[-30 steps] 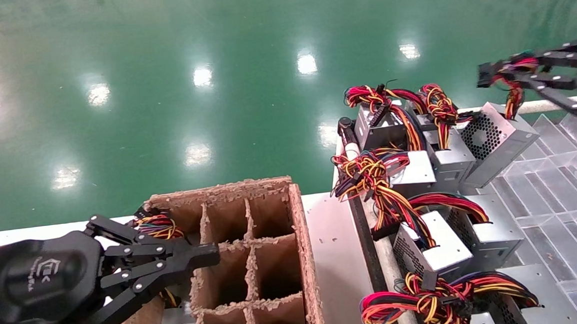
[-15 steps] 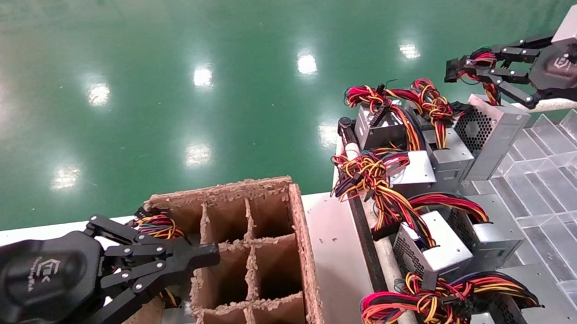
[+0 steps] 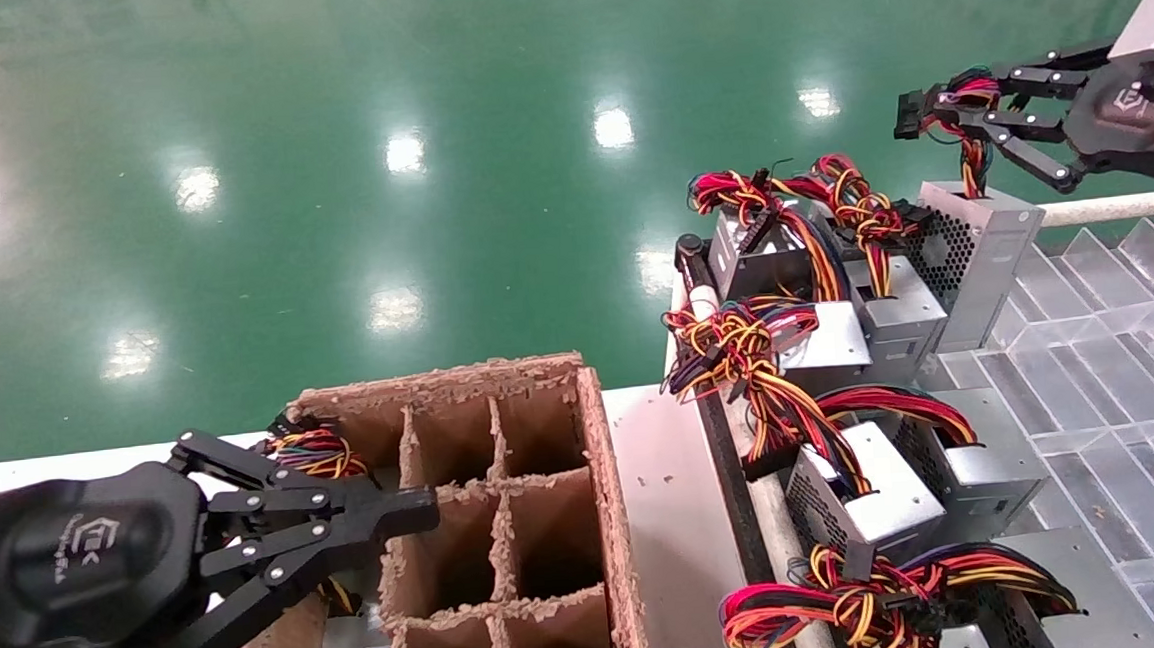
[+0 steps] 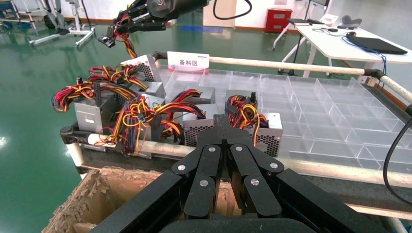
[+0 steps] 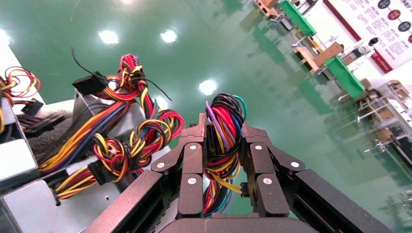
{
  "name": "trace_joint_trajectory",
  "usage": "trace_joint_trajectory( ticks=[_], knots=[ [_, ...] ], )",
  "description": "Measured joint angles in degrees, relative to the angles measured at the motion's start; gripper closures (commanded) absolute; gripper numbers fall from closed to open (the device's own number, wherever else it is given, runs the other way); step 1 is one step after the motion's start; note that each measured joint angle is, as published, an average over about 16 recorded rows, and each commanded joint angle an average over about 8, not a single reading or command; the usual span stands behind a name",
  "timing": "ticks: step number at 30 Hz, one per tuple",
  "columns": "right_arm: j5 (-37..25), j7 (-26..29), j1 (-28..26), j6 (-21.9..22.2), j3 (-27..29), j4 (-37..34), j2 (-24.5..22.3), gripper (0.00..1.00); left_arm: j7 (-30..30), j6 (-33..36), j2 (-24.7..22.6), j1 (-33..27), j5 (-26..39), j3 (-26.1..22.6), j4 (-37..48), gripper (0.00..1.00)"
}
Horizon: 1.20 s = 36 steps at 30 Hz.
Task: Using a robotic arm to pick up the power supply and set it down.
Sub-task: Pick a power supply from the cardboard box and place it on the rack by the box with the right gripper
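left tool point(image 3: 389, 521): fingers pressed together, empty, idle over the brown cardboard divider box point(image 3: 544, 446) at the near left of the bench point(image 3: 662, 479). right tool point(image 3: 935, 117): high above the far right corner of the bench, clamped on the wire bundle point(image 5: 222, 141) of the power supply point(image 3: 973, 245). the supply hangs directly below this tool, upright, long axis near vertical, vent side facing left, lower end touching its look-alikes. judged: right arm carries; a set-down needs it clear of those.

Black rounded left claw point(image 3: 418, 509) with white logo, silver screws, linkage fingers.
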<state>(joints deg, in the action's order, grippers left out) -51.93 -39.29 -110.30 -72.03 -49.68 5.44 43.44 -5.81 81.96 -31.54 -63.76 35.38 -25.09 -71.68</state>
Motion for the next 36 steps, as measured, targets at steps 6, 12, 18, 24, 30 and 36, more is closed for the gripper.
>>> trace_joint_trajectory(
  ticks=[6, 12, 18, 24, 30, 36],
  knots=[
    [1.03, -1.0, 0.67, 1.21, 0.75, -0.91, -0.55, 1.0, 0.0, 0.0, 0.0, 0.0, 0.0, 0.0, 0.0, 1.0],
    [2.39, -1.78, 1.89, 2.03, 1.7, -1.38, -1.28, 1.0, 0.0, 0.0, 0.0, 0.0, 0.0, 0.0, 0.0, 1.0],
    [3.56, -2.27, 3.18, 2.51, 2.48, -1.06, -1.1, 1.0, 0.0, 0.0, 0.0, 0.0, 0.0, 0.0, 0.0, 1.0],
    [4.6, -2.79, 4.59, 3.68, 3.15, -0.38, 0.67, 1.0, 0.0, 0.0, 0.0, 0.0, 0.0, 0.0, 0.0, 1.0],
    [6.01, -4.05, 6.19, 6.12, 4.11, -0.04, 3.24, 1.0, 0.0, 0.0, 0.0, 0.0, 0.0, 0.0, 0.0, 1.0],
    [7.76, -5.49, 8.05, 8.06, 5.31, -0.25, 5.21, 1.0, 0.0, 0.0, 0.0, 0.0, 0.0, 0.0, 0.0, 1.0]
  ],
)
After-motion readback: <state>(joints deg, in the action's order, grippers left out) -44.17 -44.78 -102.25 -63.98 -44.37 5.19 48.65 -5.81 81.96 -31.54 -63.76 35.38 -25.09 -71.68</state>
